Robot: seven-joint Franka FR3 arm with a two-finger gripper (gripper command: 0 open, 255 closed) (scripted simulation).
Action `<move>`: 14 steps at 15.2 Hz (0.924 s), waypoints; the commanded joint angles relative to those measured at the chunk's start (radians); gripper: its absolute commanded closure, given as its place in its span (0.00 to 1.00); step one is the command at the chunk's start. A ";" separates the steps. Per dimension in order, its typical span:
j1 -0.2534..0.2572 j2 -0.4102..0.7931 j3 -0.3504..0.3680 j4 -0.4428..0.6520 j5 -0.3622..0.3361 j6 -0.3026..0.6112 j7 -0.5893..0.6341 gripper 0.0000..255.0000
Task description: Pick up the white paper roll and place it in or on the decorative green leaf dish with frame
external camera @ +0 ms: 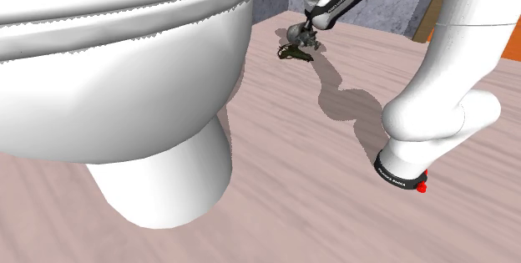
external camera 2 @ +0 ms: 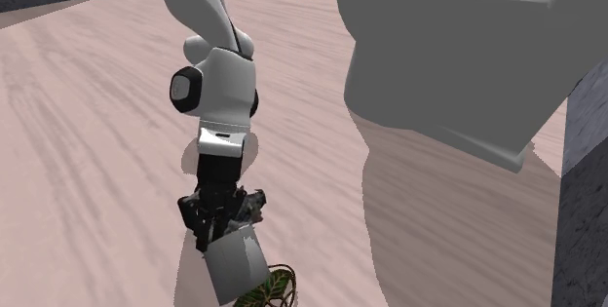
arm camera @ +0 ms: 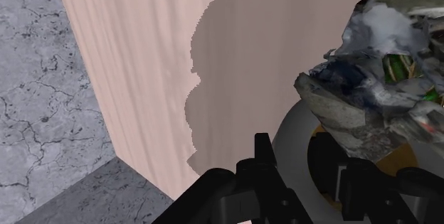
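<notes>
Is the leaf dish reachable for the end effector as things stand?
Likely yes. The end effector hangs just above the dish with the roll clasped beneath it. Nothing seems to lie between roll and dish, and the toilet stands well off to the side.

The toilet [external camera: 125, 69] ran off the shoulder view's top and left edges. The top edge also cut off the arm [external camera: 442, 94]. The leaf dish [external camera: 292, 51] was too small there to make out. In the second exterior view the paper roll [external camera 2: 237, 266] hid part of the dish, and the bottom edge cut off some more. In the wrist view a crumpled grey thing [arm camera: 377, 66] covered part of the roll and was cut off by the edge. What it was could not be told.
</notes>
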 commanded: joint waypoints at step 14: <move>0.016 0.035 -0.024 -0.007 -0.062 0.037 0.067 0.00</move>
